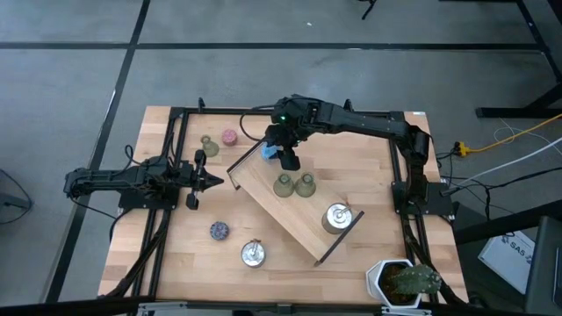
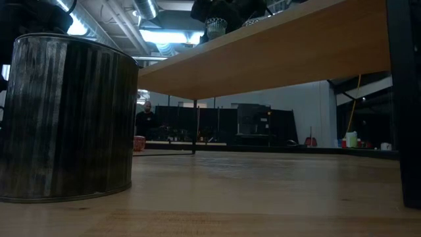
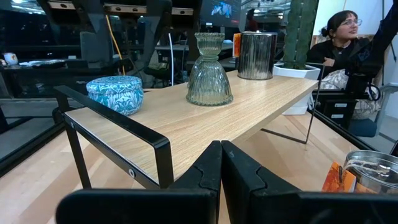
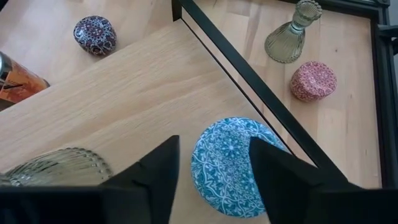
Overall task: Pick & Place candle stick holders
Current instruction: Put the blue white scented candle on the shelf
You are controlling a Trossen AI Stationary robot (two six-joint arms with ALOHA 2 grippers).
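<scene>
The left gripper [image 1: 209,180], clenched on nothing, waits at the table's left side, while the right gripper [image 4: 214,165] straddles the blue candle stick holder [image 4: 233,163] at the end of the wooden tray [image 4: 124,93], its fingers apart and seemingly not yet gripping. That low, round, patterned holder looks rigid, light and perhaps slick, so I'd pinch it across its sides. From above the arm hides most of it, so contact can't be confirmed.

Two green holders [image 1: 294,185] crowd the tray [image 1: 263,189]'s middle, and a silver holder stands at its right end.
</scene>
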